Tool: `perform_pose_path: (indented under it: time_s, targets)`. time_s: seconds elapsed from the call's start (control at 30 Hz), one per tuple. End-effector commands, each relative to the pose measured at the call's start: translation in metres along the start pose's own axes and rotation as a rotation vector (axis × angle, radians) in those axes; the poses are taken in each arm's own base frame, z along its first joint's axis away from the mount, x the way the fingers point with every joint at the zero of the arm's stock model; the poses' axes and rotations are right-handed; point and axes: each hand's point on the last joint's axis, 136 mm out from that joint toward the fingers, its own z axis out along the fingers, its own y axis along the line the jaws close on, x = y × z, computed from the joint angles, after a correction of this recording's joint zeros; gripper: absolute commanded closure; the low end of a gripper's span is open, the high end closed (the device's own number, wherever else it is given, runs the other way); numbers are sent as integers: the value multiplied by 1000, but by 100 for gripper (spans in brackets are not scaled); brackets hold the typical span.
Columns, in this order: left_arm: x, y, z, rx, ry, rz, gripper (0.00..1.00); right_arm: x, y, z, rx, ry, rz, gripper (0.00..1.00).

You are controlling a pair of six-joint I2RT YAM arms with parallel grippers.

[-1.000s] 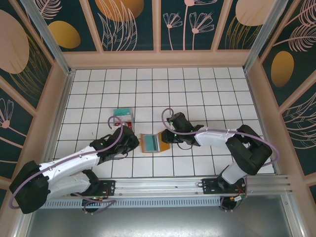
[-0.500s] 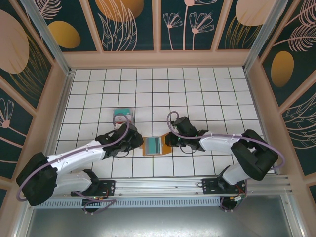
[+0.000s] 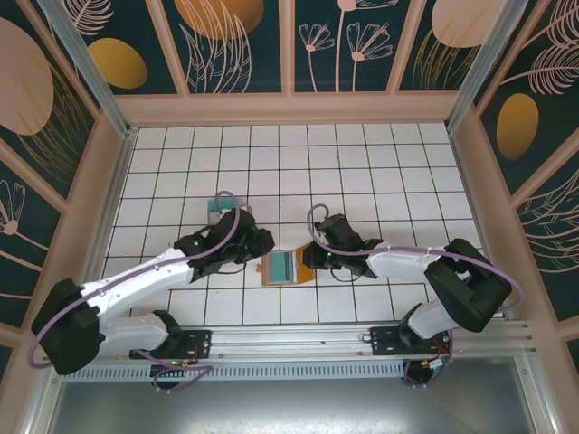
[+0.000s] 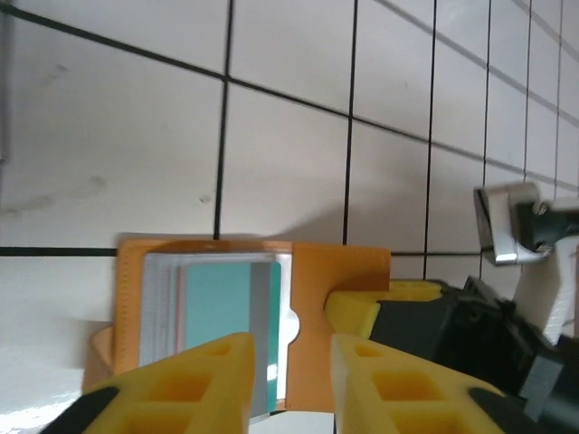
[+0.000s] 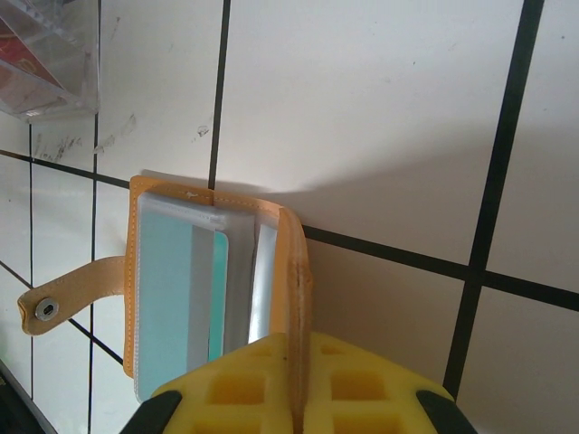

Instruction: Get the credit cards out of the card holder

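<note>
- The holder (image 3: 282,268) lies open on the white tiled counter (image 3: 362,163), near its front edge, between the two arms.
- Its left half lies flat. A grey-clear sleeve there shows a teal card (image 4: 217,303) tucked inside, the card's edge just short of the sleeve's notch.
- In the right wrist view, the same teal card (image 5: 167,289) sits under the plastic, and a strap (image 5: 63,298) with a metal snap sticks out from the holder's outer side.
- The holder's right half (image 5: 297,271) stands up on edge instead of lying flat.
- The right hand (image 5: 297,348) is closed on that raised half, with the orange flap pinched between its yellow pads.
- In the left wrist view, one of those pads (image 4: 371,303) presses against the orange flap.
- The left hand (image 4: 289,348) hangs over the sleeve side with its fingers apart and nothing between them. The sleeve's edge shows in the gap.
- From above, the left hand (image 3: 260,244) is just left of the holder and the right hand (image 3: 312,259) is at its right edge.
- A clear box (image 3: 223,210) stands farther back on the left, apart from the holder, and red and teal show through its walls.
</note>
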Motion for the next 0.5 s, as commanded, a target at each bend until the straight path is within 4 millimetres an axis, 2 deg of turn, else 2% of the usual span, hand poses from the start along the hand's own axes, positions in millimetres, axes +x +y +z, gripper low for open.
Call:
perform_pose_path:
  time_s: [0.0,0.13,0.27,0.37,0.47]
  targets:
    - [15,-14,19,50,68,21,76,-1,-3,-1,4,-11,7,100]
    - [26,15,38,-55,97,8,84,-1,-2,0,6,-8,2,100]
    - [32,47,42,-165,92,9,85,-6,-4,-3,40,-20,-17,82]
    - [39,66,42,-208,95,10,87,-11,-4,-7,57,-31,-28,77]
    - [45,75,45,-216,107,7,88,-18,-7,-13,104,-54,-27,69]
